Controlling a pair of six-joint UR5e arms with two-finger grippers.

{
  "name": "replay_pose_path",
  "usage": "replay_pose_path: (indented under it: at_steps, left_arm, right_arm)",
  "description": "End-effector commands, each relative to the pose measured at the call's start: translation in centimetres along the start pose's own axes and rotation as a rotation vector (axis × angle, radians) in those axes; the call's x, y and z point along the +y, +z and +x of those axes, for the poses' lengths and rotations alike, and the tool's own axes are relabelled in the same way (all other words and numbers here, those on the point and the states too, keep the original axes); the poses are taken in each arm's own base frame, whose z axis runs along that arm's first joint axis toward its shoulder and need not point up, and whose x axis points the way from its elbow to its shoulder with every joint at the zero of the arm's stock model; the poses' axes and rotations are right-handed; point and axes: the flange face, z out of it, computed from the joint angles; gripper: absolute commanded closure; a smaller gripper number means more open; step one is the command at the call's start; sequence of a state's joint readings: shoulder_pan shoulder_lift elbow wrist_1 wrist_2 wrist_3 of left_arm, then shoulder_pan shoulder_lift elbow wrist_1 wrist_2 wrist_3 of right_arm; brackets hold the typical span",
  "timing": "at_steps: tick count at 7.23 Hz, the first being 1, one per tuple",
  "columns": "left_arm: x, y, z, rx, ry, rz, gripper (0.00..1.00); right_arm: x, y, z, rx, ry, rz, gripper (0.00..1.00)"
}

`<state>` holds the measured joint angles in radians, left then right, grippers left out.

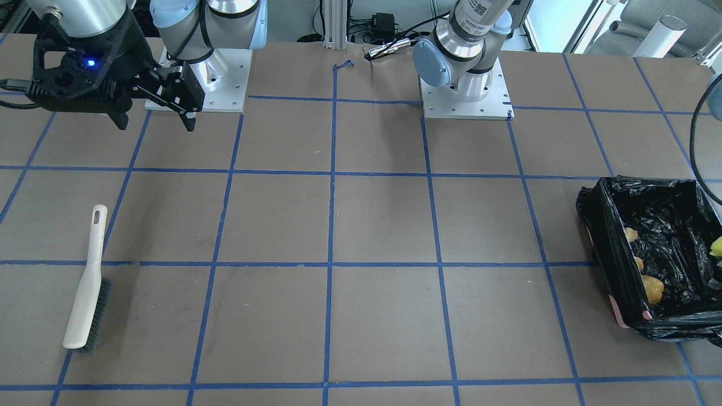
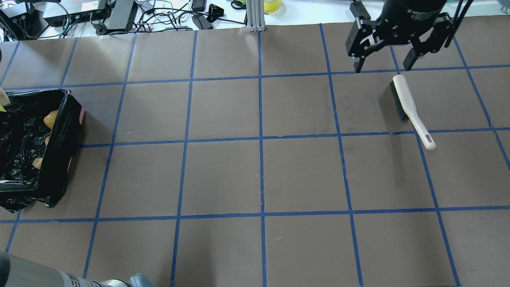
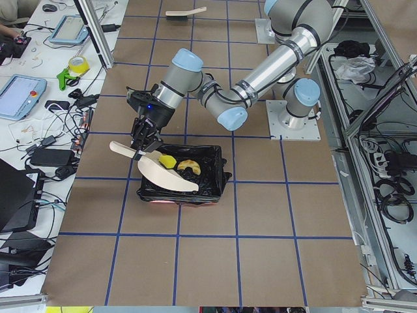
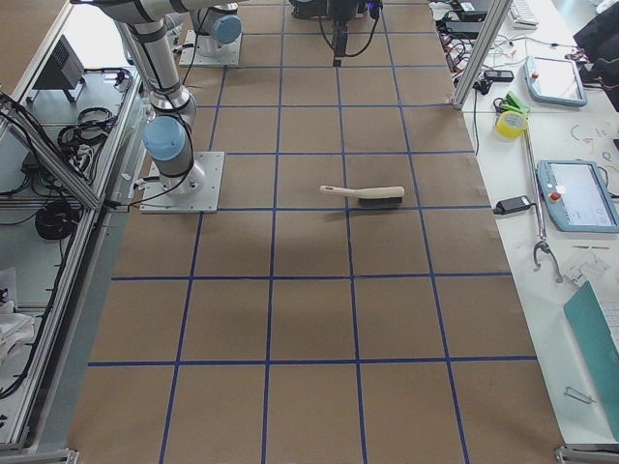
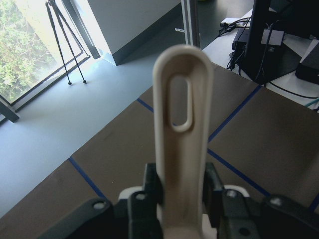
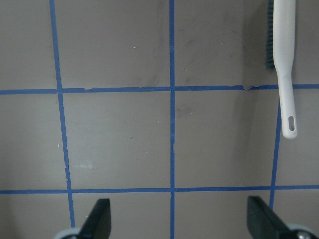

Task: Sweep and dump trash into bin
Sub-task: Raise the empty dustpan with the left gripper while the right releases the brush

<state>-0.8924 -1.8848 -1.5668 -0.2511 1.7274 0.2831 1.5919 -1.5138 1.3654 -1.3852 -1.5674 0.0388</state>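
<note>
The bench [image 2: 223,175] carries little in the open. The left arm [image 3: 260,72] reaches far out over one end of it, and the bin [image 1: 609,237], lined with its black bag, stands directly below the left pincer [image 3: 144,138]. That pincer is clamped on the handle of the beige dustpan [image 3: 166,177]. The wrist view shows the handle squeezed between the two fingers, and the pan's blade hangs tilted below the pincer, across the bin's opening.

The brush [image 2: 406,103] lies flat on the bench, just below and beside the right pincer [image 2: 382,68]. That pincer hovers above the bench with its jaws spread wide and nothing between them.

The yellow wedge shows by the tilted pan, and whether it is still in it cannot be made out. The other trash that can be seen sits inside the bin, under the left pincer: the golden-brown lump [image 1: 653,288] against the near wall and a paler piece [image 1: 630,233] half hidden by the wall. No pieces show on the bench.

By my reading, this is the dumping step, at or near its end. The inside of the pan cannot be seen, so whether it is fully emptied is uncertain. The next move calls for lifting the pan straight up, clear of the crinkly liner so the blade does not snag it. The pan would then go to a bare part of the bench.
</note>
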Motion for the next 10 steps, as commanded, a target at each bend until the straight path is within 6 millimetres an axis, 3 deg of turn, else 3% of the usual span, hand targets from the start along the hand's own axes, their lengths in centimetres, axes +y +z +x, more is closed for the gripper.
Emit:
replay_pose_path:
  at_steps: [1, 2, 3, 6, 8, 10]
  left_arm:
    - [-0.3, -0.9, 0.5, -0.030, 0.051, 0.119, 1.00]
    - [-0.4, -1.8, 0.6, -0.059, 0.112, 0.207, 1.00]
    - [0.1, -2.7, 1.9, -0.066, 0.147, 0.264, 1.00]
    - [-0.5, -4.1, 3.2, -0.007, 0.116, 0.186, 1.00]
    - [-2.7, -6.6, 6.4, 0.010, 0.042, 0.058, 1.00]
    - [-3.0, -9.3, 10.5, 0.030, -0.066, 0.001, 1.00]
  right_arm:
    - [0.4, 0.2, -0.4, -0.003, 0.034, 0.031, 0.04]
    - [0.4, 0.8, -0.4, -0.004, 0.036, 0.040, 0.01]
    - [0.6, 0.7, -0.4, -0.004, 0.036, 0.048, 0.00]
    - [0.4, 0.8, -0.7, -0.035, 0.035, 0.052, 0.00]
    - [0.4, 0.9, -0.7, -0.036, 0.033, 0.050, 0.00]
    - [0.4, 1.0, -0.7, -0.036, 0.035, 0.047, 0.00]
